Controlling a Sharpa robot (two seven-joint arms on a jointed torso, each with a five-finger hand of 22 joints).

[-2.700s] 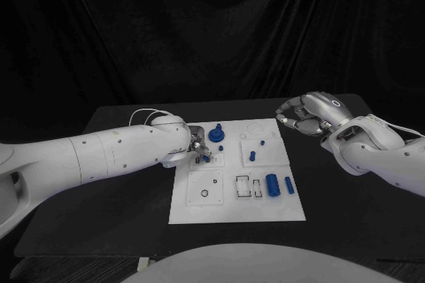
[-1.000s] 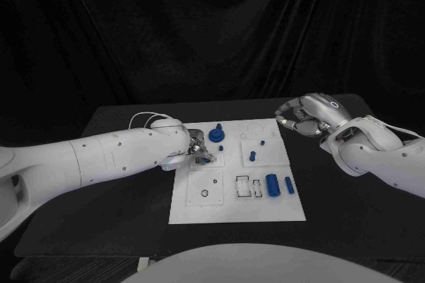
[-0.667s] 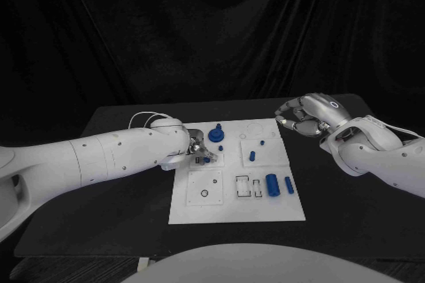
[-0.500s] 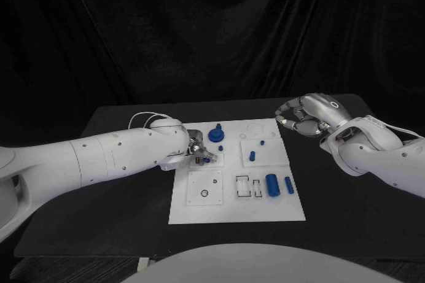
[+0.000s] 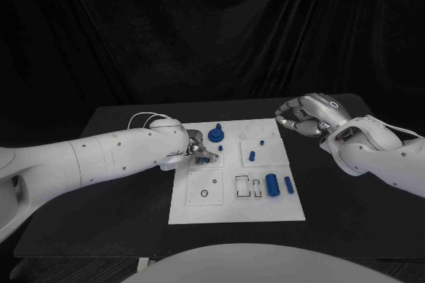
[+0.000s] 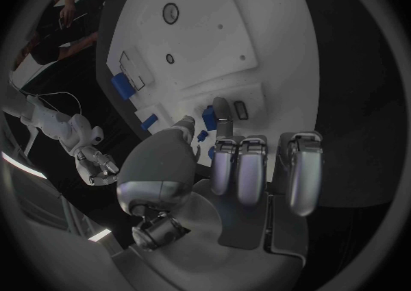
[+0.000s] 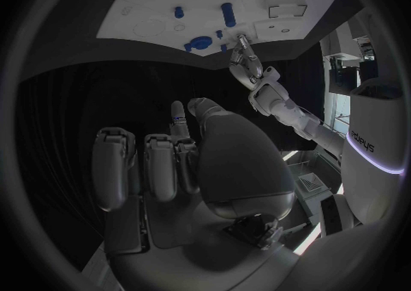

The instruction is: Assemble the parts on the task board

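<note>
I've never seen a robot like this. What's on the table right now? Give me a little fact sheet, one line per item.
Table: black table
Task board: white plate in the middle of the table
Left hand: left hand over the board's left edge, a finger against a small blue part on the board
Right hand: right hand off the board's far right corner, fingers curled, holding nothing
Round blue part: round blue part near the board's far edge
Blue cylinder: blue cylinder lying on the board's right side, thin blue rod beside it
</note>
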